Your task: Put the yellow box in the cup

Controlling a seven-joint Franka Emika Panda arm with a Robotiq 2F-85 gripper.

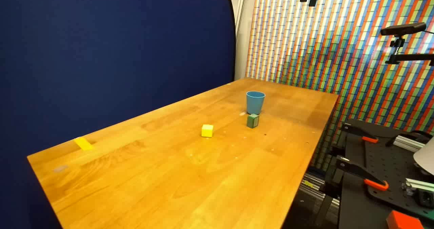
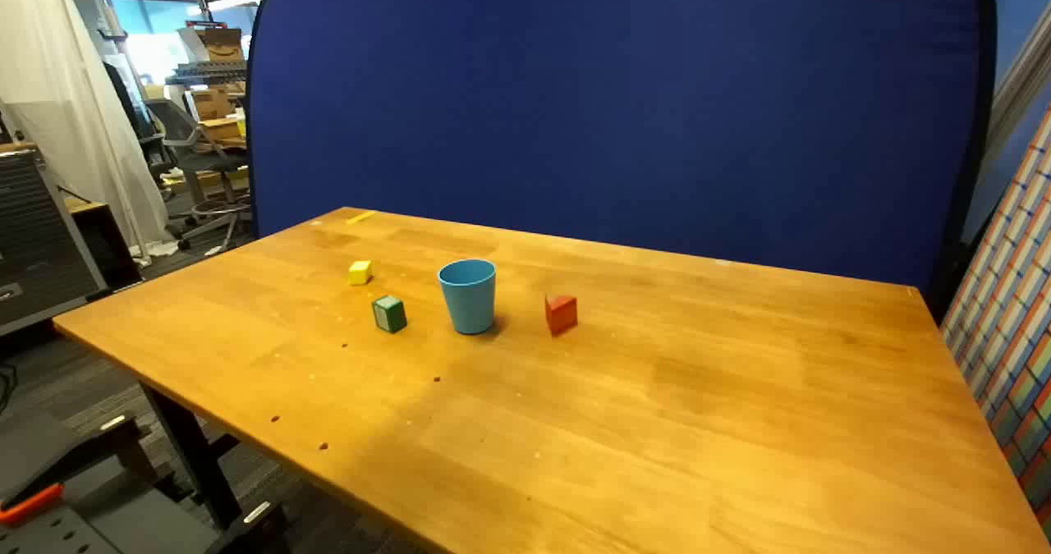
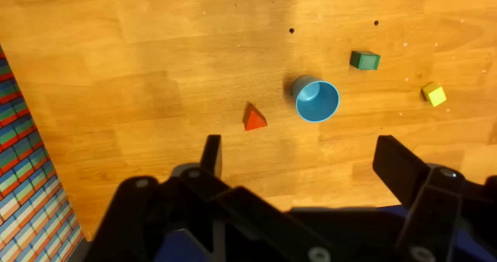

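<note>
The yellow box (image 1: 207, 131) is a small bright cube on the wooden table, also seen in an exterior view (image 2: 360, 272) and at the right of the wrist view (image 3: 435, 94). The blue cup (image 1: 255, 102) stands upright, apart from the box, in both exterior views (image 2: 470, 298). In the wrist view I look into the cup (image 3: 317, 101) and see only its blue inside. My gripper (image 3: 299, 141) is open with nothing between its fingers. It hangs high above the table, at the top edge of an exterior view (image 1: 308, 0).
A green block (image 2: 389, 313) sits between the cup and the yellow box, near the cup. A red triangular block (image 2: 562, 314) stands on the cup's other side. Flat yellow tape (image 1: 83, 143) lies near a corner of the wooden table (image 1: 169, 188). A blue backdrop (image 2: 616, 111) stands behind.
</note>
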